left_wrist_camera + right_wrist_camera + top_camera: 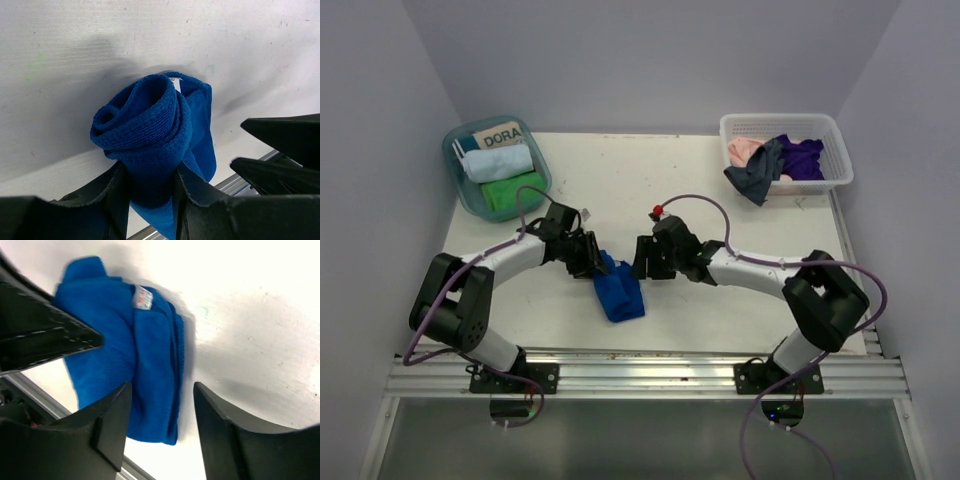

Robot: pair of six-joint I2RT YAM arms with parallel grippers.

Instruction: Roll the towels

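Left gripper (150,175) pinching rolled royal blue towel (145,120) at one end; right gripper (161,390) spread wide, jaws straddling towel edge, white tag (142,297) showing.

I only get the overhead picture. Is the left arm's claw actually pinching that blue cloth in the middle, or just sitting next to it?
Observer: Pinching. In its wrist camera the left gripper is closed on the blue towel, with one finger on each side.
Operator: Is the cloth rolled up at all?
Observer: Yes. That view looks at it end-on and shows a spiral of layers, a loose roll.
Operator: And the other claw?
Observer: The right gripper is open. One finger is in front of the towel, the other is over bare table.
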